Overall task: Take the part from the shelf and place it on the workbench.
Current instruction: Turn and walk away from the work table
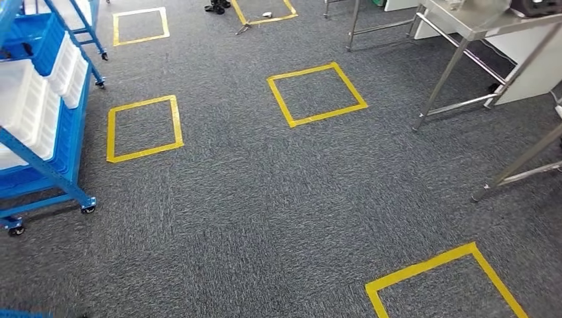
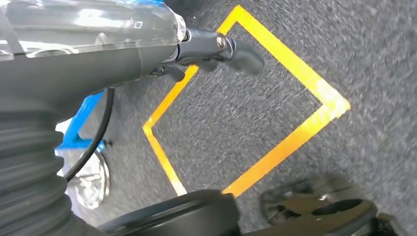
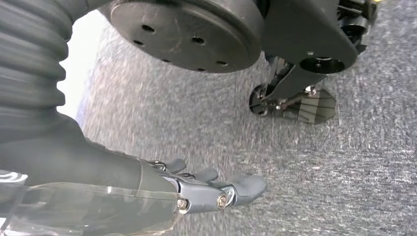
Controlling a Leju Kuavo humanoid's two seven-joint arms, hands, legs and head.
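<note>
The blue wheeled shelf (image 1: 41, 169) stands at the left edge of the head view and carries white bins (image 1: 30, 106); what lies in them I cannot make out. The steel workbench (image 1: 478, 26) is at the far right, its top partly cut off. My left hand (image 2: 216, 49) hangs over the carpet above a yellow taped square (image 2: 295, 132), fingers loosely extended and holding nothing. My right hand (image 3: 211, 189) also hangs low over bare carpet, fingers stretched out and apart, with nothing in them.
Grey carpet bears several yellow taped squares, one in the middle (image 1: 317, 93), one by the shelf (image 1: 143, 128), one near right (image 1: 441, 278). A second steel table leg (image 1: 523, 162) slants in at the right. A blue shelf foot (image 2: 81, 118) lies near my left arm.
</note>
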